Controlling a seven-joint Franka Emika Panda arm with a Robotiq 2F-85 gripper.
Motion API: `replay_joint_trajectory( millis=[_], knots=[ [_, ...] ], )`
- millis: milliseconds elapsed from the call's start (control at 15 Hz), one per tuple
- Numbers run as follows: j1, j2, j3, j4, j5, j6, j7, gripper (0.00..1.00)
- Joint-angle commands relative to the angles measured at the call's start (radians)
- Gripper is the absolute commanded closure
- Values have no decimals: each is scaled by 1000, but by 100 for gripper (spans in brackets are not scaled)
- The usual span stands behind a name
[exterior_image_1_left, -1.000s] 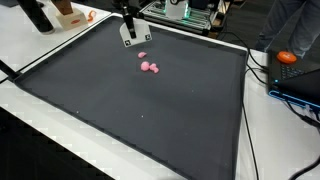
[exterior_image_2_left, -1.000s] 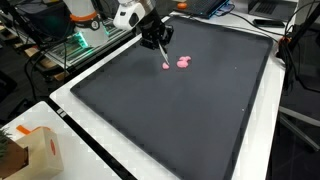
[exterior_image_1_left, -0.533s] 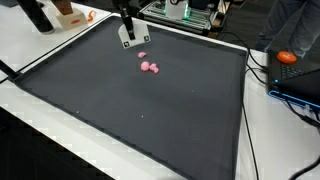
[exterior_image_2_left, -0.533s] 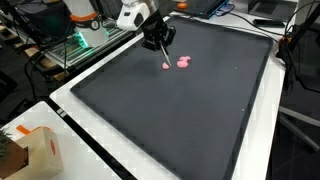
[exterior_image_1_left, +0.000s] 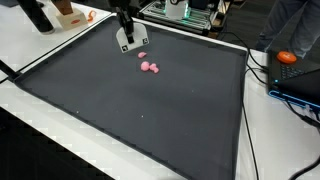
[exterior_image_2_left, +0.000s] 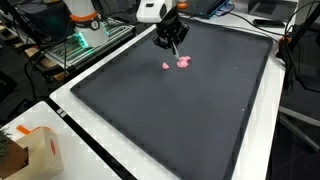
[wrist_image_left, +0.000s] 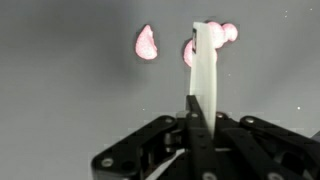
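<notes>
Exterior view: a white counter (exterior_image_1_left: 30, 120) carries a large black mat (exterior_image_1_left: 150, 110). Near the mat's far edge lie small pink pieces (exterior_image_1_left: 149, 66), one of them a little apart from the rest and closer to the arm. The gripper (exterior_image_1_left: 128, 41) hangs tip-down over the rest, apart from that lone piece. An orange thing (exterior_image_1_left: 287, 57) sits well off the mat.

Exterior view from another side: the gripper (exterior_image_2_left: 173, 45) points down close over the pink pieces (exterior_image_2_left: 184, 62) on the mat (exterior_image_2_left: 190, 110). Whether the tip touches the mat cannot be told. A box (exterior_image_2_left: 30, 150) stands on the counter (exterior_image_2_left: 100, 160), well apart.

Wrist view: a thin blade shows as one narrow pale strip, held between the gripper's black fingers. One pink piece (wrist_image_left: 147, 42) lies clear to the side. The others lie at the blade's end and are partly hidden behind it.

Judgement: the pieces look tiny and light, and likely to skid on the mat. The work would go best with slow, small moves, the tip lined up on one piece only and kept off its neighbours. To pick one up, the fingers would need to lay the blade down first, then part above the mat with the piece centred between them.
</notes>
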Motion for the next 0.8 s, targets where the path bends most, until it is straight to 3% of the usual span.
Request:
replay_joint_trajectory(
  millis=[0, 733],
  knots=[
    [41, 55, 11, 104, -136, -88, 89, 99],
    [229, 166, 60, 373, -523, -370, 200, 99]
  ],
)
